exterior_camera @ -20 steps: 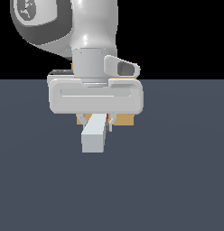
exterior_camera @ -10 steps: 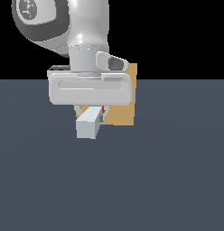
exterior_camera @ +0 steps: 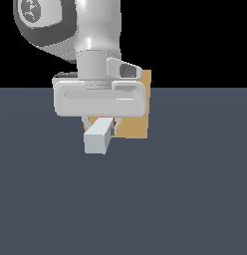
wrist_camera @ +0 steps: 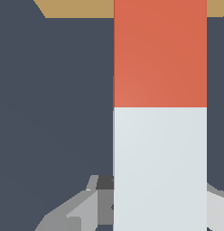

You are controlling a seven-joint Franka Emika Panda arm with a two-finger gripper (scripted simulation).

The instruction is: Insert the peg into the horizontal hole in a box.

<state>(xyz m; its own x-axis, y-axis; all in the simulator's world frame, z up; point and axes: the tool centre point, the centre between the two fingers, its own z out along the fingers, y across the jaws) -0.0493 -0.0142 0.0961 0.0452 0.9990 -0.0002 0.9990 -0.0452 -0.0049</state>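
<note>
While the gripper point(exterior_camera: 99, 128) grasps the peg point(exterior_camera: 97, 137) at its white half, red end toward the box point(exterior_camera: 137, 119) at about one o'clock, the bar looks stiff, light and perhaps slick, so that rearward hold suits insertion, the hole being hidden.

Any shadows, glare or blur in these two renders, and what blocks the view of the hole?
Exterior view: flat, even simulator lighting, no cast shadows or glare, edges sharp; the gripper and arm cover most of the box, so the hole is hidden. Wrist view: also sharp and shadowless; the peg fills much of the frame, with only a strip of box showing.
</note>
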